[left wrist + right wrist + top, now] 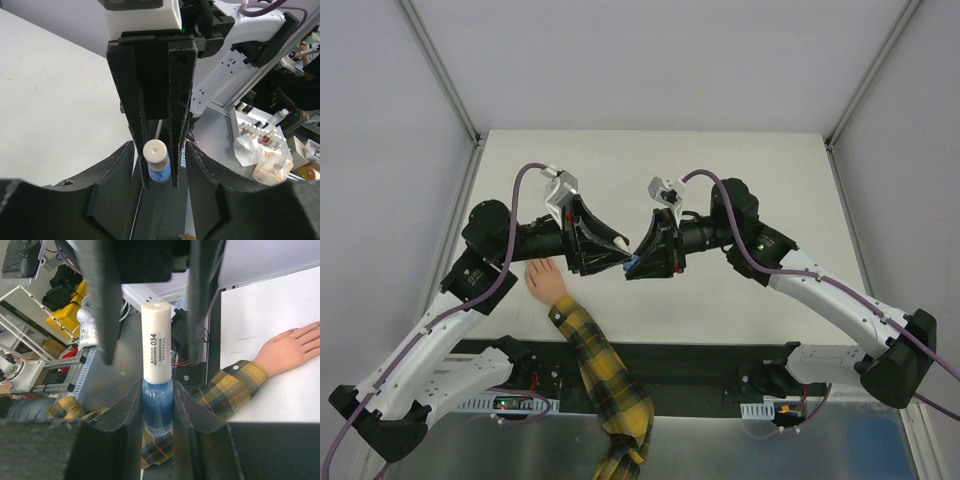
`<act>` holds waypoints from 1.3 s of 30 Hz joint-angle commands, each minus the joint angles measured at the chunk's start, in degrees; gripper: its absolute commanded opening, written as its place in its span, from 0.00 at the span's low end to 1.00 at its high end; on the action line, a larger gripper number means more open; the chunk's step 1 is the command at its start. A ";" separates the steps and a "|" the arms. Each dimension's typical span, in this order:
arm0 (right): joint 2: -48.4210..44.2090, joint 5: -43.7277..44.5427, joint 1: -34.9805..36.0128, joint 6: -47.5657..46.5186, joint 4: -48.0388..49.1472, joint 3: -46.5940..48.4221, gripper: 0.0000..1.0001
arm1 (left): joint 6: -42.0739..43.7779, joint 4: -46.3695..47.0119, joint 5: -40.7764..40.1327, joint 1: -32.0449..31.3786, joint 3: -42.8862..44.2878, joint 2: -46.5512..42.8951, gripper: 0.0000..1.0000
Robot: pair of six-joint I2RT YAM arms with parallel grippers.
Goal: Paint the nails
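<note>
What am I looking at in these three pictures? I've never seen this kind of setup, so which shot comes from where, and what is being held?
Two robot arms are bolted at the near edge of a white table. The wide shot comes from a fixed camera above and behind them; each of the other two comes from a camera on one arm's wrist, looking along its own jaws.

In the middle of the wide shot the left gripper and the right gripper meet. The right gripper is shut on a small blue nail polish bottle with a long white cap. The left gripper's jaws stand on either side of that cap, apparently closing on it; contact is unclear.

A peach-skinned hand in a yellow-and-black plaid sleeve lies flat on the table. Its nails are too small to judge.
</note>
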 commanded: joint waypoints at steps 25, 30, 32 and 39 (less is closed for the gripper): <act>-1.18 59.20 17.68 -23.39 -13.22 8.12 0.00 | -7.89 -17.74 -29.19 0.88 7.67 5.03 0.53; -2.40 38.04 10.12 -18.10 -13.93 6.98 0.00 | -5.79 -16.87 -24.27 3.25 8.11 2.65 0.83; -2.76 28.55 6.53 -13.30 -13.06 6.37 0.01 | -5.52 -15.64 -21.47 3.78 7.23 1.77 0.86; -0.83 1.81 -0.61 3.96 -1.64 7.60 0.00 | -13.24 5.08 -6.80 5.37 -1.12 -1.48 0.87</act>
